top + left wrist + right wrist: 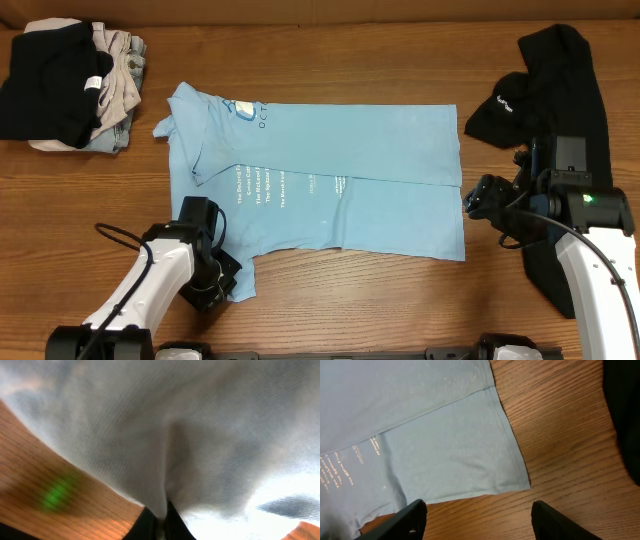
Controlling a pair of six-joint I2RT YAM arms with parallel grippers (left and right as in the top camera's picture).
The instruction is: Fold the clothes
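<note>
This is looking like a robotics lab bench, not a home: one white arm point(150, 285) is standing at lower left and a second arm point(605, 280) at lower right over a wood-grain table point(400, 300), a stack of garments point(70, 85) is sitting at upper left, and what may be cardboard point(300, 10) is running along the top edge

One T-shirt point(380, 150), one black shirt point(565, 75), one stack point(60, 85)

left arm point(150, 285): white links, black joints, black cable point(115, 236) | right end effector point(476, 510): black fingers point(410, 520)
</note>
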